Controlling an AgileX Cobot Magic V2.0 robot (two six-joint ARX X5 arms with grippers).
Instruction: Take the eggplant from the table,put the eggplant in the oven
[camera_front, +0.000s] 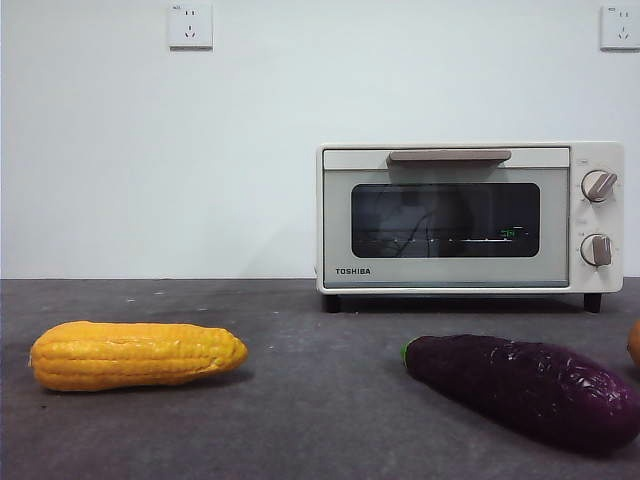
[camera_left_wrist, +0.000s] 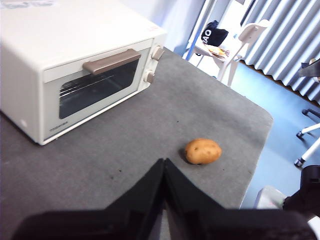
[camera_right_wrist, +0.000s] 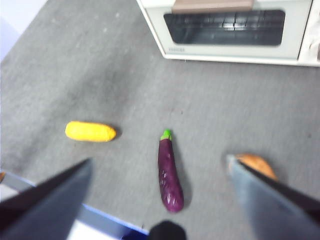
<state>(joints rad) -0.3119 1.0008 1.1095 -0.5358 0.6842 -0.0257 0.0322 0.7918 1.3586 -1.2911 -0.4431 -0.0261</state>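
one eggplant (camera_right_wrist: 170, 171) on table (camera_right_wrist: 100, 75), well below spread right pincer (camera_right_wrist: 160, 172) jaws.

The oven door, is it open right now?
No. The oven door is shut flat against its front, with the handle at the top and the eggplant lying on the table.

The eggplant (camera_front: 530, 388) is glossy dark purple with a small green stem end. The corn cob (camera_front: 135, 354) is bright yellow, ribbed with rows of kernels. The oven (camera_front: 470, 215) is cream-white, with a dark glass door, a taupe bar handle and black TOSHIBA lettering. The worktop (camera_front: 300, 420) is matte dark grey, faintly speckled. The potato (camera_left_wrist: 202, 151) is orange-brown with dark specks. Both grippers' fingers (camera_left_wrist: 150, 200) are black
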